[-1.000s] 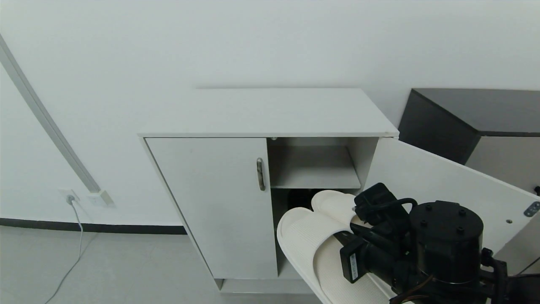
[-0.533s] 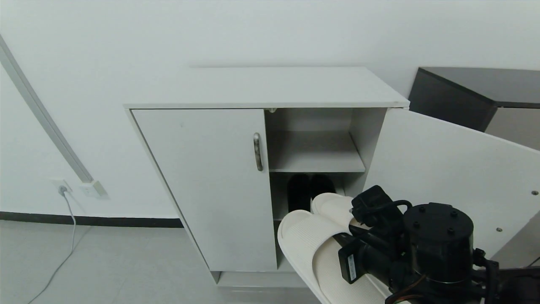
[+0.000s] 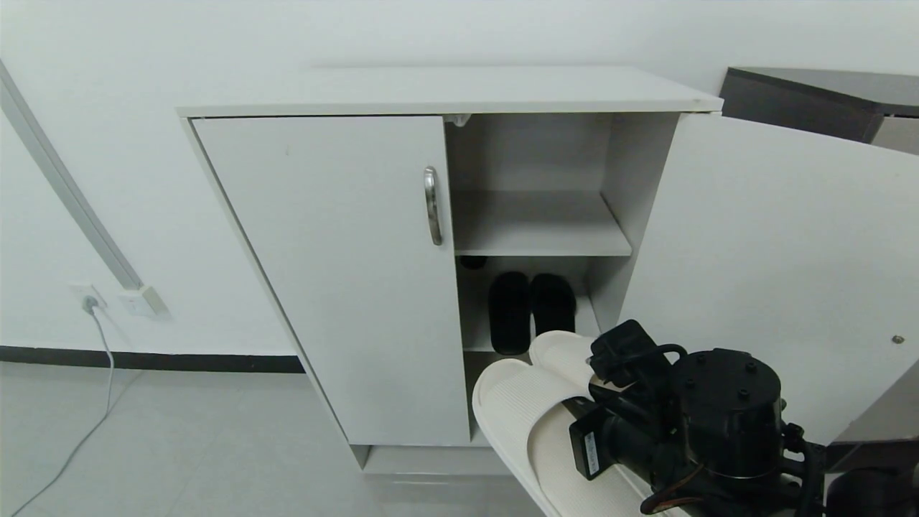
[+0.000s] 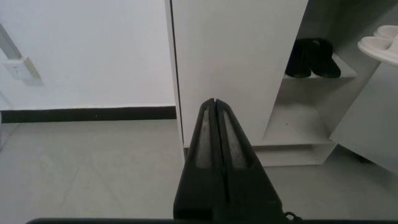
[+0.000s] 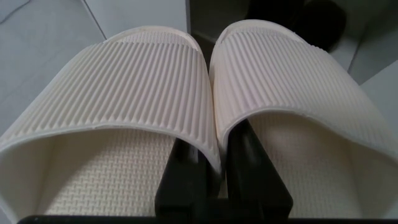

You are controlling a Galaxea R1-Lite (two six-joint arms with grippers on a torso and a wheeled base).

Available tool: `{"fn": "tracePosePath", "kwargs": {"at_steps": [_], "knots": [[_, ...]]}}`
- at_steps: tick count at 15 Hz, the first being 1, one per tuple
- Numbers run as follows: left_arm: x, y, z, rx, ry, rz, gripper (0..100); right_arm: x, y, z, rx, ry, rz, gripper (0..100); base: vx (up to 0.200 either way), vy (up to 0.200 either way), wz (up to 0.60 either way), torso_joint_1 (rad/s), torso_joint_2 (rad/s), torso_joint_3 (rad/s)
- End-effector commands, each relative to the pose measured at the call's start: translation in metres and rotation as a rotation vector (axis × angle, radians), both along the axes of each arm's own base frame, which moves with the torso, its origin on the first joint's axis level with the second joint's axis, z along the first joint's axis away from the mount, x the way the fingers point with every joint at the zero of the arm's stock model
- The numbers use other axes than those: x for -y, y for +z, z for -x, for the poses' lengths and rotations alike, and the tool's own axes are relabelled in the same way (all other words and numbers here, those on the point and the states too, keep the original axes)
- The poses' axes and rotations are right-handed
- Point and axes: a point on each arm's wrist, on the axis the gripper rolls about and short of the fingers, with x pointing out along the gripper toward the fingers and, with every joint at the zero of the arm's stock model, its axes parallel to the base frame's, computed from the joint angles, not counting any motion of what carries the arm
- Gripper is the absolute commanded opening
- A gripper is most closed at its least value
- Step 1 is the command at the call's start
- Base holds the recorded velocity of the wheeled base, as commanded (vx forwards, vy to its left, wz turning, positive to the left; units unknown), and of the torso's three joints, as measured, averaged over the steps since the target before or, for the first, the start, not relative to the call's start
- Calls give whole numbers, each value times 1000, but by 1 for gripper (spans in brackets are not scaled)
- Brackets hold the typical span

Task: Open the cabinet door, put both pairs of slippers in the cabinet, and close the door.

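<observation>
The right gripper (image 5: 217, 163) pinches the white slippers (image 3: 523, 402) together, one finger inside each shoe, so that their touching inner walls are squeezed between the two. The pair juts out ahead of the wrist, toes toward the cabinet (image 3: 445, 90) and just in front of its opening. The left gripper (image 4: 214, 107) hangs low and well off to the side with its fingers pressed flat against each other, holding nothing. The right-hand door (image 3: 775, 273) stands swung wide, while the left-hand door (image 3: 337, 273) with its metal handle (image 3: 431, 207) is shut. Inside, the black slippers (image 3: 531, 309) lie side by side on the middle shelf (image 4: 348, 70), heels near its front edge (so one pair looks already stowed). The upper shelf (image 3: 538, 230) is above them and the bottom shelf (image 4: 298, 124) below. The step in hand appears to be delivering the second pair. The next move probably calls for carrying the toes through the gap between the shut door's edge and the cabinet's right wall, setting the pair level on a shelf, letting go, backing out, and then swinging the open door closed.
</observation>
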Motion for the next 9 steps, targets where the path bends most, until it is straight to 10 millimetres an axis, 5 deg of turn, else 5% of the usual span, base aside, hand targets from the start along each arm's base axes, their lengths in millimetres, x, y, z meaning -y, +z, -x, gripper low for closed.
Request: {"fn": "tracePosePath", "kwargs": {"at_steps": [1,4,9], "knots": [[0,0,0,-1,0,-1,0,-1,-1,0,-2,1,3,0,0,0,0,-36,432,413],[0,0,0,-1,0,-1,0,-1,-1,0,-2,1,3,0,0,0,0,-9,238,225],[0,0,0,-1,0,1,0,-4,1,-2,11,-8,-1,0,0,0,0,1,25,21]]}}
